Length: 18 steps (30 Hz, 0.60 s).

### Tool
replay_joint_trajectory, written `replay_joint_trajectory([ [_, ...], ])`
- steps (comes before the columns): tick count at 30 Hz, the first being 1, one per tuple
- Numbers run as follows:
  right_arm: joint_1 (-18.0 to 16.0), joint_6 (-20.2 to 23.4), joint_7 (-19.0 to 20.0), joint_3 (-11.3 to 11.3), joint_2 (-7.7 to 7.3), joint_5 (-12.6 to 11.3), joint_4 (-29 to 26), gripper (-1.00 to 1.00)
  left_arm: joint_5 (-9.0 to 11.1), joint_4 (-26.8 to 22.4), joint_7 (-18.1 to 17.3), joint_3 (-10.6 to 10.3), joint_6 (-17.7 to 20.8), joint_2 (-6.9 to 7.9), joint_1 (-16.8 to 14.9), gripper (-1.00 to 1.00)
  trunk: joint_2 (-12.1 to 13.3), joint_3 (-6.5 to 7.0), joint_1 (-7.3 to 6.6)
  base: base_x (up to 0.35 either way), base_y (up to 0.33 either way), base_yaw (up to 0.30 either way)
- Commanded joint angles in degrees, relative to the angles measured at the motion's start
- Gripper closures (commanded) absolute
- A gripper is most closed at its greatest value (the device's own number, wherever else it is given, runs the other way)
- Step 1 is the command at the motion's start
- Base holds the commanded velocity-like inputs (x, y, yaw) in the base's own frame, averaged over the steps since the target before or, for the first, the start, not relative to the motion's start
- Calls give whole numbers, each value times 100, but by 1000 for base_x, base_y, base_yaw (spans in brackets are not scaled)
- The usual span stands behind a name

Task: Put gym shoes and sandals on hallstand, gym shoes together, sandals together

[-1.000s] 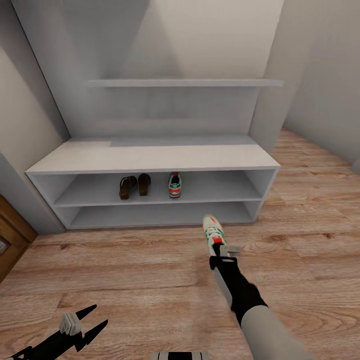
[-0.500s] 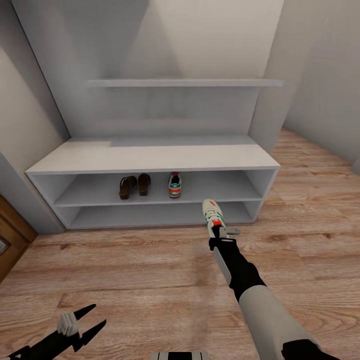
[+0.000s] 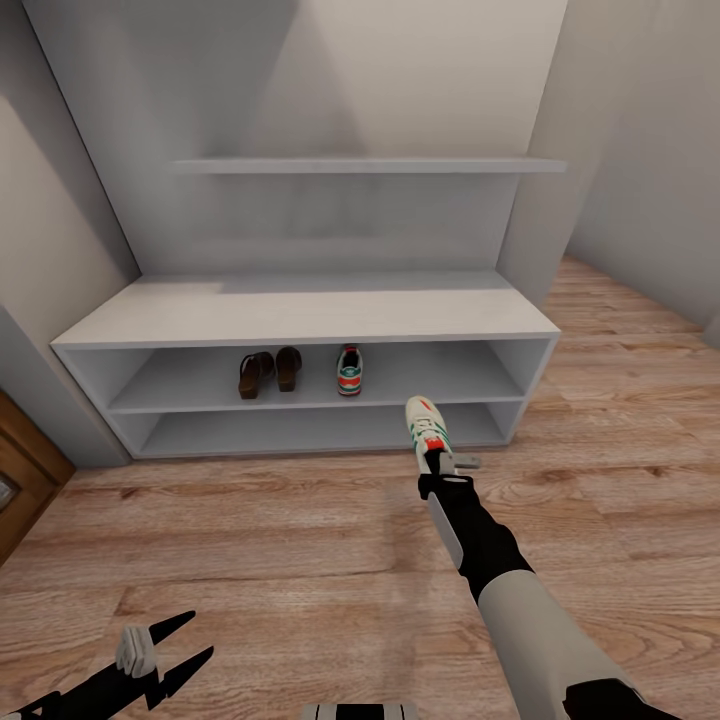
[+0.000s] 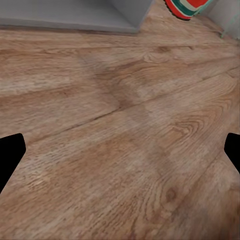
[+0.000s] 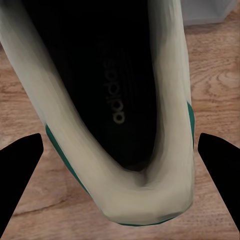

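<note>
On the upper open shelf of the pale grey-white hallstand (image 3: pixel 300 310) we count two flat brown leather sandals (image 3: pixel 268 371) side by side left of centre, and one white sneaker with green stripes (image 3: pixel 349 370) just right of them. Our right hand (image 3: pixel 437 466), arm stretched forward, pinches a second white sneaker (image 3: pixel 426 425) above the wood-plank floor (image 3: pixel 300 540), before the lower shelf's front edge. Our left hand (image 3: pixel 172 645) hangs low, fingers spread.
</note>
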Motion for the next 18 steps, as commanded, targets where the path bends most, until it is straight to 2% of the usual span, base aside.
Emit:
replay_joint_trajectory([
  [1, -2, 25, -40, 8, 0, -31, -5, 100, 11, 6, -19, 3, -30, -2, -3, -100, -2, -5, -1, 0, 0, 0],
  [12, -2, 33, -45, 3, 0, -10, -18, 100, 11, 23, -18, 1, -30, -6, -4, -100, -2, -41, -1, 0, 0, 93],
  [18, -2, 33, -51, -3, 0, -8, -20, 100, 11, 25, -18, 1, -30, -4, -4, -100, -2, -47, -1, 0, 0, 33],
])
